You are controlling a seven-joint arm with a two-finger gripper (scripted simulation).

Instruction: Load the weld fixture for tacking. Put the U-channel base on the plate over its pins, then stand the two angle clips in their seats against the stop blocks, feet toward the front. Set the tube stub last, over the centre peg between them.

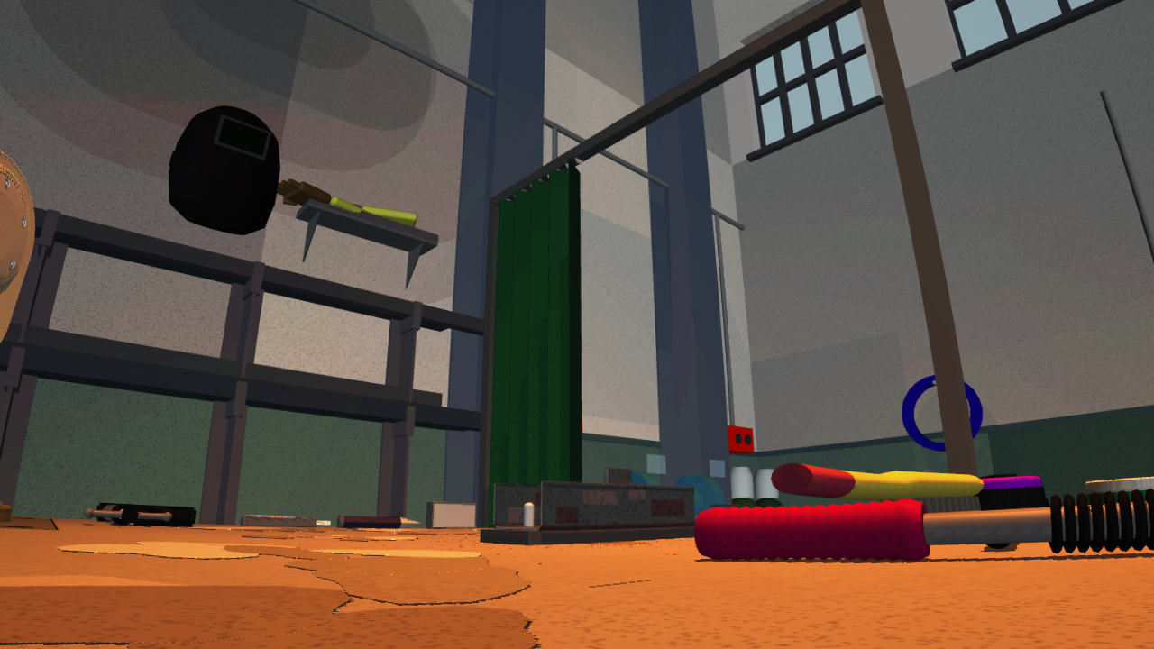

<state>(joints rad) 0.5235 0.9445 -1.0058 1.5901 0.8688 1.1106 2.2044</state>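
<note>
My gripper is out of sight in this low view across the orange bench top. In the middle distance the dark fixture plate (589, 534) lies flat, and the speckled grey U-channel base (597, 504) sits on it. A small pale peg (529, 514) stands at the channel's left end. A small grey block (450, 514) rests on the bench just left of the plate. The angle clips and the tube stub cannot be made out from here.
A red-handled tool (815, 529) with a black coiled spring (1101, 521) lies close on the right, a red-and-yellow handle (875, 482) behind it. Flat bars (278, 521) and a dark tool (141, 513) lie far left. A green curtain (537, 339) hangs behind the fixture.
</note>
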